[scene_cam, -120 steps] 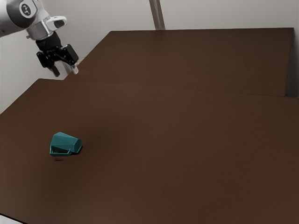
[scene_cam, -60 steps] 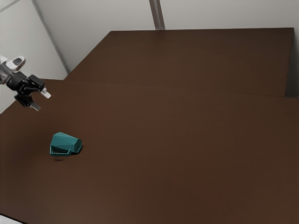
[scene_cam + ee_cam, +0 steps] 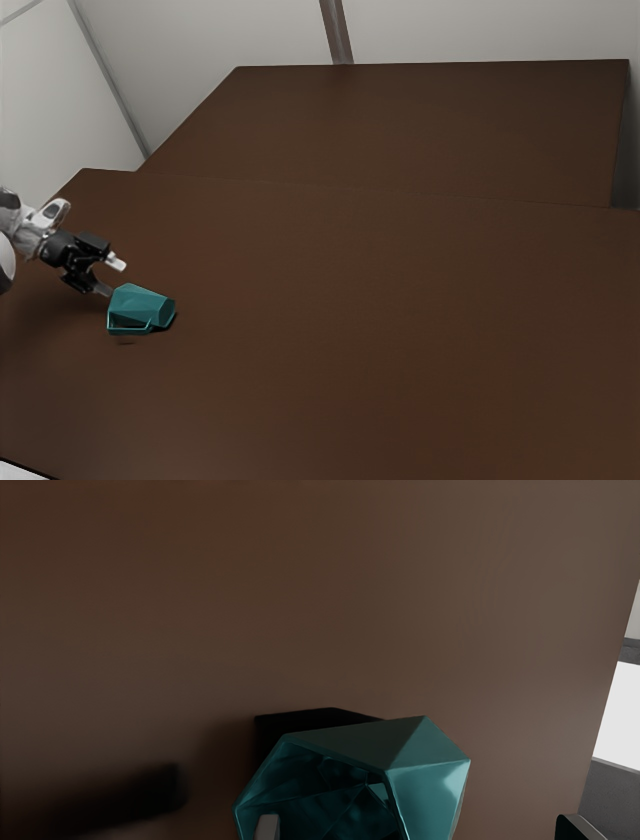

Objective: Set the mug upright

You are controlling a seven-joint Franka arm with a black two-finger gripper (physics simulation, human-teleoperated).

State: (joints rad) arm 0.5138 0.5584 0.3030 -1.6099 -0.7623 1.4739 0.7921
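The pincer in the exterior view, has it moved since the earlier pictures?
Yes, the pincer has come down, closer to the teal mug, which lies unmoved on the table.

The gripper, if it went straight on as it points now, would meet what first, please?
Probably the teal mug, lying on its side right by the gripper; the exact gap is unclear.

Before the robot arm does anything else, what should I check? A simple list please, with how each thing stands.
1. Gripper open: ok.
2. Mug upright: not ok, it lies on its side.
3. Mouth facing the gripper: ok.
4. One finger inside the mouth: cannot tell, it overlaps the mouth in the wrist view.
5. Mug gripped from two sides: not ok.
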